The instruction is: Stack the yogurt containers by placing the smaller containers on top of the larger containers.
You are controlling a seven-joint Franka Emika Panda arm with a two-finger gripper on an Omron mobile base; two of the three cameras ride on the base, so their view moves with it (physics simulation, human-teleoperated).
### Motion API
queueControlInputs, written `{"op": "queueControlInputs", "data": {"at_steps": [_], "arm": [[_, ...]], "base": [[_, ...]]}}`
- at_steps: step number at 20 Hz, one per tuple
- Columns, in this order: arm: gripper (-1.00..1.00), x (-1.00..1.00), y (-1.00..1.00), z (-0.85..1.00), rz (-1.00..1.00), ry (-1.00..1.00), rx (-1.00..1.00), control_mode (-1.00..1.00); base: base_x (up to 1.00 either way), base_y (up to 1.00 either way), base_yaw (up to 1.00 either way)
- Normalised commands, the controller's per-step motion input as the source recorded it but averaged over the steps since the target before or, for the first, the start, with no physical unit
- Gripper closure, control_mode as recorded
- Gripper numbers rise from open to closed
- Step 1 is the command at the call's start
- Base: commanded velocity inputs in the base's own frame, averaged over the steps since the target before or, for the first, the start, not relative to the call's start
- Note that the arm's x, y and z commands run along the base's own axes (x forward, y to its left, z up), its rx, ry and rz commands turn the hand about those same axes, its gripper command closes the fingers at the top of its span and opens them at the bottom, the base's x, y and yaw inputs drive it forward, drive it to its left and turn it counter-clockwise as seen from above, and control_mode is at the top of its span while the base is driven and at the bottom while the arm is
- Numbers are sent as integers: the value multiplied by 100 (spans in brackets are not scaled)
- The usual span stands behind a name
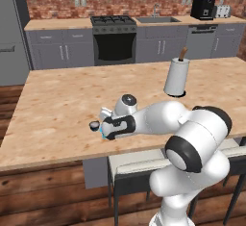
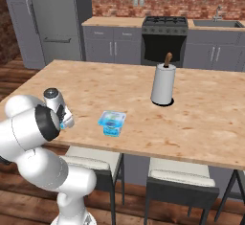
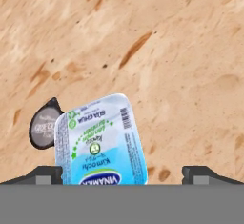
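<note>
A small light-blue cup (image 3: 97,142) with a printed lid stands on the wooden island. A tiny dark round cup (image 3: 43,127) sits right against its left side. My gripper (image 3: 124,175) is open, looking down, with its fingertips (image 3: 47,174) spread wide to either side of the blue cup's near end and nothing held. From the left base view the gripper (image 1: 102,126) hovers low near the front edge, with the dark cup (image 1: 94,124) just to its left. The larger squarish light-blue tub (image 2: 112,122) stands apart, to the right of the gripper (image 2: 64,118).
A tall white paper roll (image 1: 177,78) on a holder stands further back on the island (image 1: 57,105); it also appears as the roll (image 2: 162,85). Stools (image 2: 95,159) are tucked under the front edge. Cabinets and a stove line the far wall.
</note>
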Motion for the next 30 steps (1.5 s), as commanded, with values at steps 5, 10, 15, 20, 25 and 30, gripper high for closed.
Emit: {"op": "queueControlInputs", "data": {"at_steps": [5,10,15,20,25,30], "arm": [[-100,0,0,-7,0,0,0,-100],[-100,3,0,-11,0,0,0,-100],[-100,7,0,-12,0,0,0,-100],[-100,5,0,-11,0,0,0,-100],[-100,4,0,-7,0,0,0,-100],[-100,6,0,-5,0,0,0,-100]], "base": [[0,0,0],[0,0,0],[0,0,0],[0,0,0],[0,0,0],[0,0,0]]}}
